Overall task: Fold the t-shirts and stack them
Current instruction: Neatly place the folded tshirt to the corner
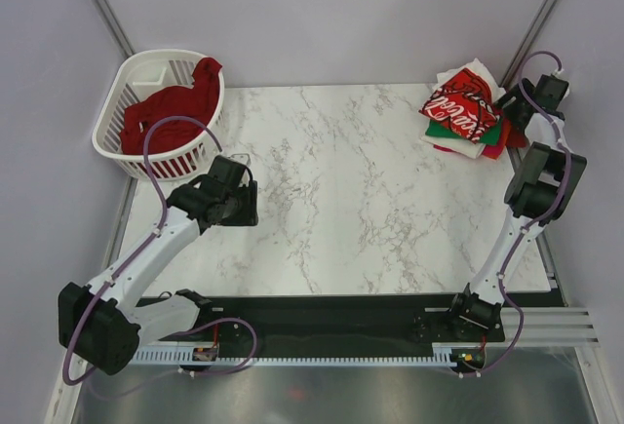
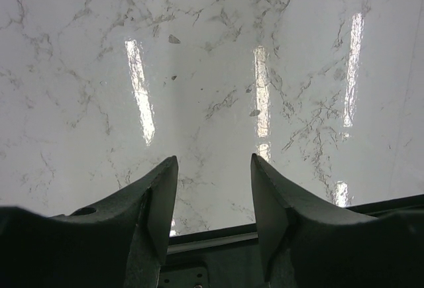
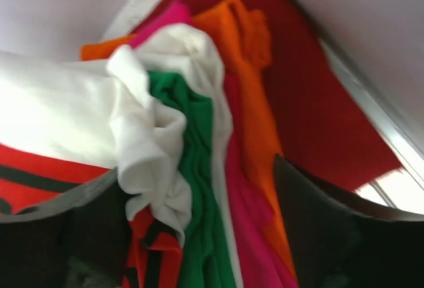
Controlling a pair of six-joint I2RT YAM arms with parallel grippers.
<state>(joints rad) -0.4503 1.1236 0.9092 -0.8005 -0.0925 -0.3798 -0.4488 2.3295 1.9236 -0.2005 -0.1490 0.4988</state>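
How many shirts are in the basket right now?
1 visible: a dark red shirt heaped in the white basket at the far left of the top view, one end draped over its rim. Others may lie hidden under it.

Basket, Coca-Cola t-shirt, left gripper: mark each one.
basket [image 1: 109,107], top view, bare left rim.
Coca-Cola t-shirt [image 1: 460,107], top view, red printed face.
left gripper [image 2: 214,163], left wrist view, midway between fingertips.
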